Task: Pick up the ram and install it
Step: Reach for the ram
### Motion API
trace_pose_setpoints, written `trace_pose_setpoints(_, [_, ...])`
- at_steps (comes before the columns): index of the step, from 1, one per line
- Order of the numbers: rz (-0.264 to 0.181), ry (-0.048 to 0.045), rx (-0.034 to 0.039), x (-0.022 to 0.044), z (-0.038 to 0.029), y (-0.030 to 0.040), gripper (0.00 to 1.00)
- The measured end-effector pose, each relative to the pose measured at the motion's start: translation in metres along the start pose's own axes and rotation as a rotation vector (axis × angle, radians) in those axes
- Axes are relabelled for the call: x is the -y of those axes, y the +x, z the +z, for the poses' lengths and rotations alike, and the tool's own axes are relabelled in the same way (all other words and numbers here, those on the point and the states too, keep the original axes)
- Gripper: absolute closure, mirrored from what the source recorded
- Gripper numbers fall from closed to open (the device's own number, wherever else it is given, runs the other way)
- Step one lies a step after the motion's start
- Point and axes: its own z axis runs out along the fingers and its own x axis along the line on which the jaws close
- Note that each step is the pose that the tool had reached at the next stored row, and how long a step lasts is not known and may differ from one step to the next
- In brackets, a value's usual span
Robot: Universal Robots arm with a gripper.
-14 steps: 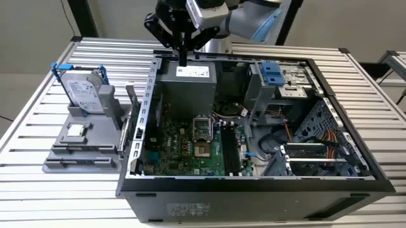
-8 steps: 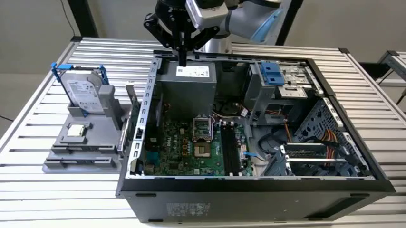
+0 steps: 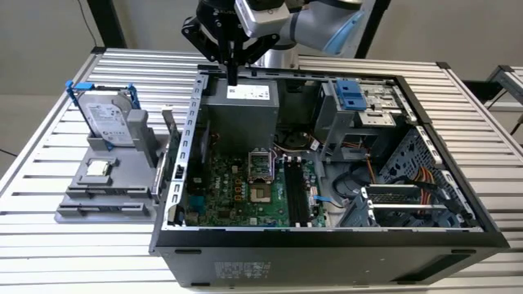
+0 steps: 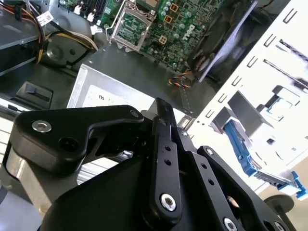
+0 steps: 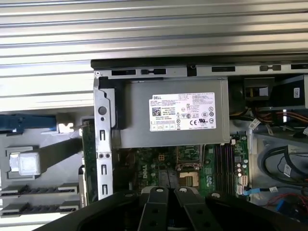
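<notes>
Early stage: nothing picked up yet, nothing installed. In exterior view, gripper (image 3: 233, 79) hanging over far side of open PC case (image 3: 327, 263), tips pointing down just above top of PSU (image 3: 241, 116). Fingers (image 5: 154, 207) drawn close together, approx shut, w/ nothing clamped btwn them as far as all three views tell.

Ram (image 3: 169, 131) not in hand: looks to be in long dark holders at near end of grey fixture (image 3: 90, 211), on exterior view's left, outside case. Well apart from gripper, no contact. On same fixture, at far end, silver HDD (image 3: 106, 116) w/ blue rails, upright, untouched.

Inside case, mobo (image 3: 237, 190) lying flat on near side of PSU. Long black slots (image 3: 294, 190) just to exterior view's right of CPU socket (image 3: 259, 174) look empty: no green stick seated in any, though slot latches too small to judge.

Judgement: zero of two parts done. Grasp of ram not made, and seating into slot not begun. Gripper currently nearer PSU than either ram or slots.
</notes>
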Motion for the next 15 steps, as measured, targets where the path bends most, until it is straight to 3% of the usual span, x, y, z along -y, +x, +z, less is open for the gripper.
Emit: trace_pose_setpoints(15, [0.0, -0.0002, 0.0, 0.0015, -0.0004, 0.0213, 1.0])
